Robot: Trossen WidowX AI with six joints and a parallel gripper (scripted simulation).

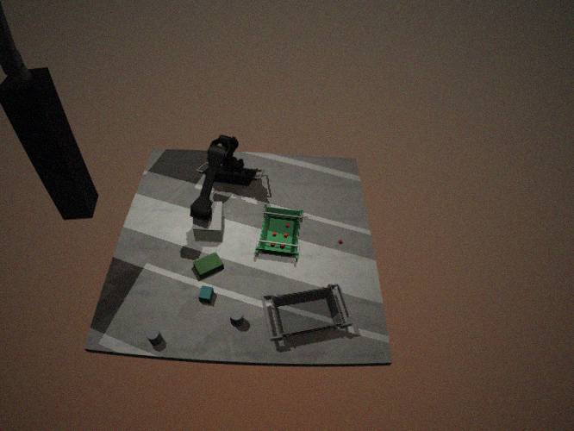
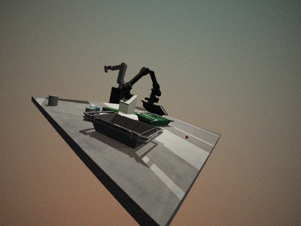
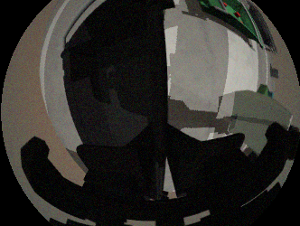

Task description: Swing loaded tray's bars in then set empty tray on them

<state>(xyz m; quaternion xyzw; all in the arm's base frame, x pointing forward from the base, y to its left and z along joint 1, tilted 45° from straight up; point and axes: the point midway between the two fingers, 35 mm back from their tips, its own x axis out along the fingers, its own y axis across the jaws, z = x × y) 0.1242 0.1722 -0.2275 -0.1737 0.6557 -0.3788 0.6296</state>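
Observation:
My gripper (image 2: 152, 103) (image 3: 157, 125) is shut on a wall of the black empty tray (image 1: 239, 177) (image 2: 157, 109) and holds it above the table, at its far side; its wire bars hang out at its ends. I cannot tell whether it is quite level. The green tray (image 1: 264, 232) (image 2: 160, 122) stands on the table nearby, with several small red blocks (image 1: 285, 234) inside. Its far bar (image 1: 283, 215) and near bar (image 1: 290, 245) both lie in across its top. In the wrist view, the black tray fills the left side and hides much of the table.
A grey tray (image 1: 308, 330) (image 2: 114, 132) stands at the near right. A loose red block (image 1: 340, 241) (image 2: 186, 137) lies right of the green tray. A pale block (image 1: 208, 233) (image 2: 127, 108), green block (image 1: 209, 264), teal block (image 1: 206, 293) and two grey cylinders stand leftward. Another arm stands beyond.

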